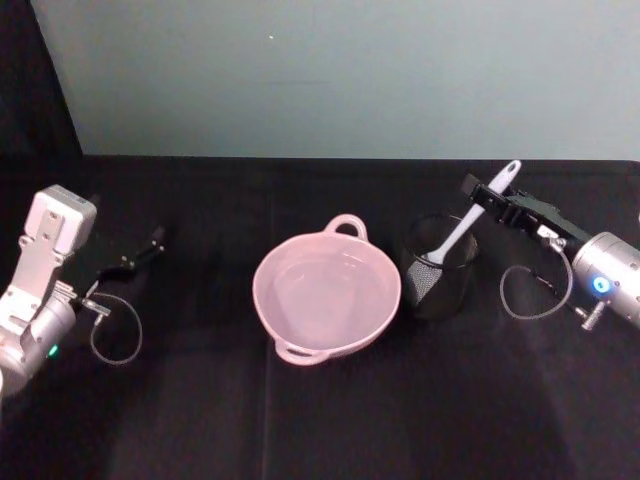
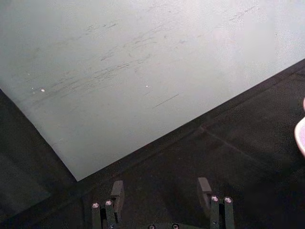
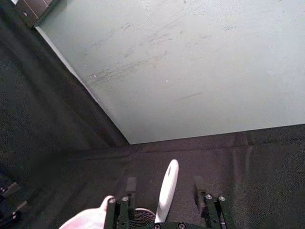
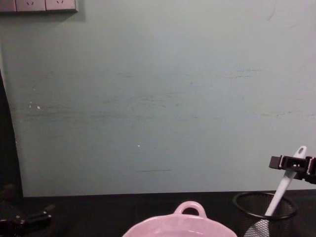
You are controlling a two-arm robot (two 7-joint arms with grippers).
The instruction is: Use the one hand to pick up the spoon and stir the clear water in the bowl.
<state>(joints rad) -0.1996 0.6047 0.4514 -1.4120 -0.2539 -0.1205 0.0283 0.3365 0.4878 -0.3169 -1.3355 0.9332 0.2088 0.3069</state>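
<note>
The white spoon (image 1: 462, 226) stands tilted in a black wire-mesh cup (image 1: 438, 268), its handle end pointing up and away. My right gripper (image 1: 490, 197) is at the upper handle. It is open, one finger on each side of the spoon (image 3: 167, 187) with a gap on both sides. The pale pink bowl (image 1: 268, 300) sits at the table's centre, left of the cup, with faint clear water (image 1: 322, 285) inside. In the chest view the right gripper (image 4: 291, 164) straddles the spoon (image 4: 285, 186) above the cup (image 4: 263, 206). My left gripper (image 1: 140, 255) rests open and empty at the far left.
A black cloth covers the table (image 1: 330, 420), and a pale green wall (image 1: 340, 70) rises close behind it. The mesh cup stands right beside the bowl's rim. There is free room in front of the bowl and between the bowl and the left arm.
</note>
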